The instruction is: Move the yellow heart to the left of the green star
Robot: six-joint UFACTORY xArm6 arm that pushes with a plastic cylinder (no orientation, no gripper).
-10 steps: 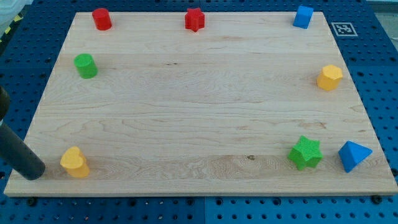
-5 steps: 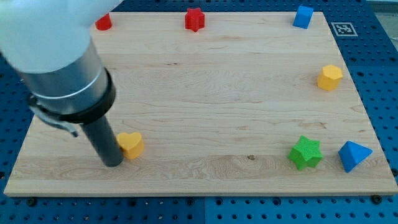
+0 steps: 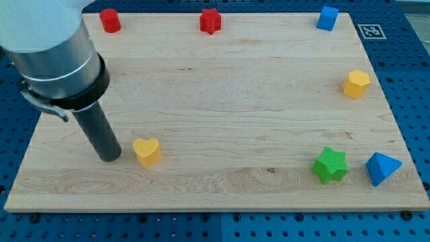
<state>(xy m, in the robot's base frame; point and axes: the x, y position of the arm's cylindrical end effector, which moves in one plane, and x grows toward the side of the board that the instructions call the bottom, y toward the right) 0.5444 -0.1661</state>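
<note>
The yellow heart [image 3: 146, 151] lies on the wooden board at the view's lower left. The green star [image 3: 330, 165] sits far off at the view's lower right. My tip [image 3: 110, 157] rests on the board just to the left of the yellow heart, with a small gap between them. The arm's grey body covers the view's upper left.
A blue triangular block [image 3: 381, 167] sits right of the green star. A yellow hexagonal block [image 3: 356, 83] is at the right edge. A red cylinder [image 3: 110, 20], a red star [image 3: 210, 21] and a blue block [image 3: 327, 17] line the top edge of the board [image 3: 235, 101].
The yellow heart has been pushed to the right from the lower left corner. My tip has since drawn back slightly to the left, off the heart. The arm now hides the green cylinder.
</note>
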